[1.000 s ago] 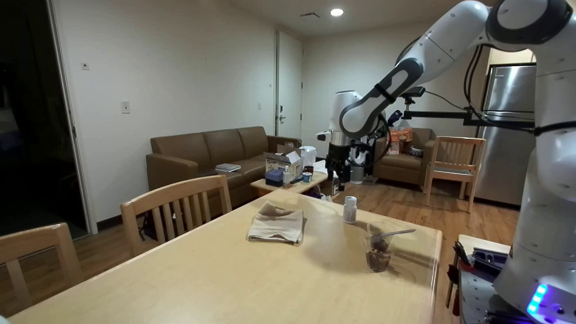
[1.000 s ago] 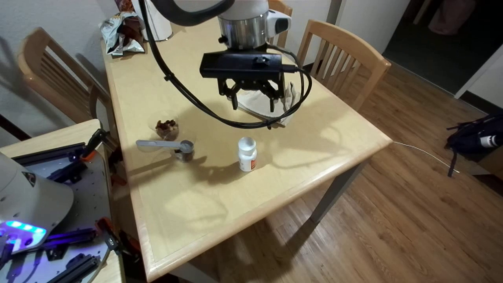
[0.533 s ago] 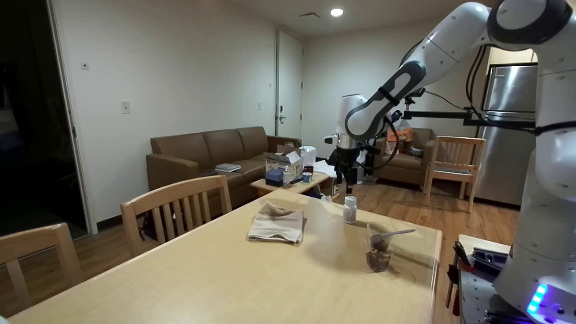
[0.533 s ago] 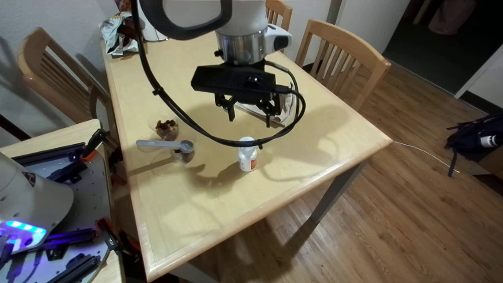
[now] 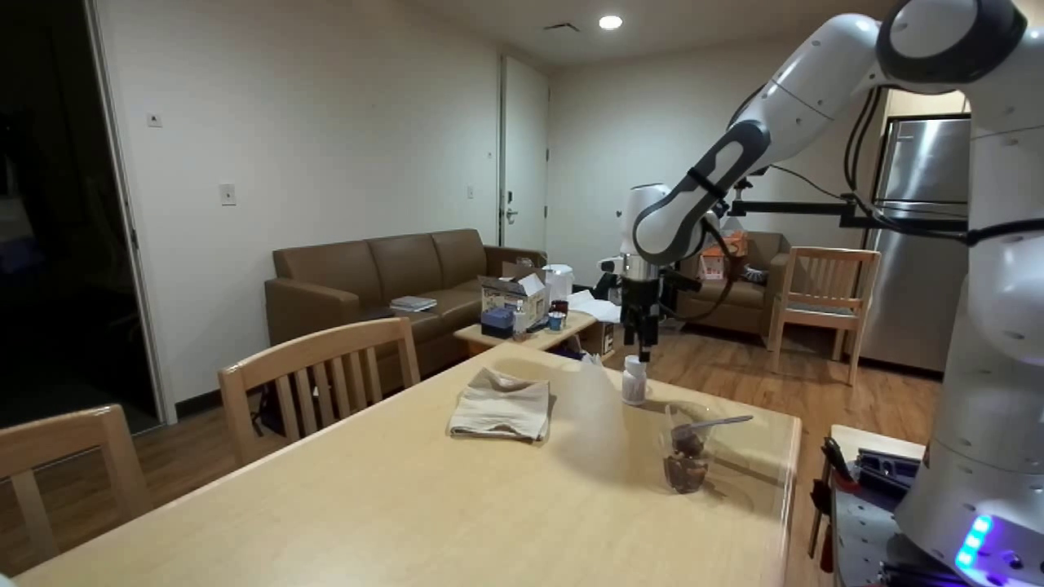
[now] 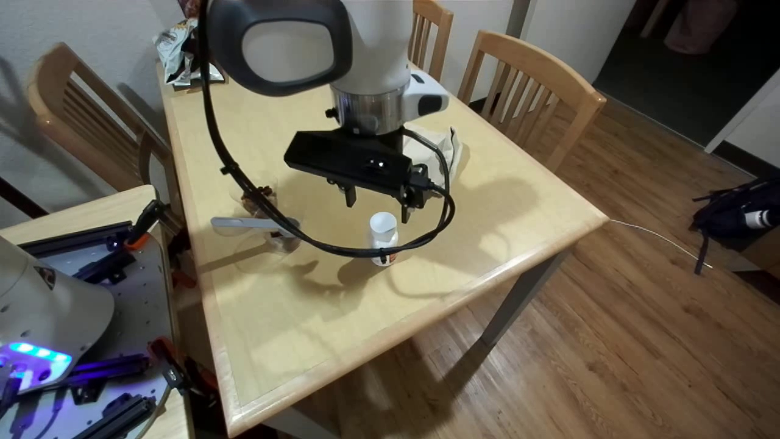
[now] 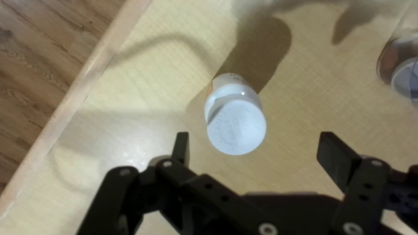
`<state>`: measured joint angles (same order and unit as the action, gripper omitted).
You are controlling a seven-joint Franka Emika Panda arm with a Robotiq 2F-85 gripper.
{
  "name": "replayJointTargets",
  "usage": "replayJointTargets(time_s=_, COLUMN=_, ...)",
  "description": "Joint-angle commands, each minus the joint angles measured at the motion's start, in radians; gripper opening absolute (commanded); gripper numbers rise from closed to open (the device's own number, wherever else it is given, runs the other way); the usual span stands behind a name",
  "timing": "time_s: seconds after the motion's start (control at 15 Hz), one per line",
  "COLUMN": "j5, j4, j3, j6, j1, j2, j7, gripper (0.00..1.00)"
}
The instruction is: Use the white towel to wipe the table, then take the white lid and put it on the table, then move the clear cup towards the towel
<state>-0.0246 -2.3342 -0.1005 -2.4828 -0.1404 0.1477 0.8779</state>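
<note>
The pincer (image 7: 254,143) gapes wide near an upright bottle (image 5: 634,389) whose white lid (image 7: 237,128) and label (image 7: 232,78) carry unreadable lettering.

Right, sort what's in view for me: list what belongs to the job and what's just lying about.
Belongs to the job:
white towel
table
white lid, apparently the cap on the white bottle
clear cup: two stand there; which one is meant, I can't tell

Just lying about:
grey spoon
shiny bag
dark bag
cardboard box
</note>
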Motion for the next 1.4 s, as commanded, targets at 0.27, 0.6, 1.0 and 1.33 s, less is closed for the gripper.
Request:
replayJointTargets(time_s=0.27, j5=0.068, j4=0.012, j3=0.028, j6=-0.047, j1=-0.019, j2=0.044, j7=0.024, gripper=1.0)
replayJointTargets(time_s=0.6, j5=0.074, j4=0.013, j3=0.031, j6=-0.071, j1=-0.03, j2=0.062, j7=0.029, gripper=1.0)
replayJointTargets(time_s=1.0, j5=0.088, j4=0.018, j3=0.034, j6=-0.072, j1=-0.041, j2=0.07, j7=0.031, gripper=0.6)
replayJointTargets(time_s=1.33, j5=0.091, j4=0.027, j3=0.036, j6=-0.063, j1=-0.04, j2=0.072, j7=0.03, gripper=0.26)
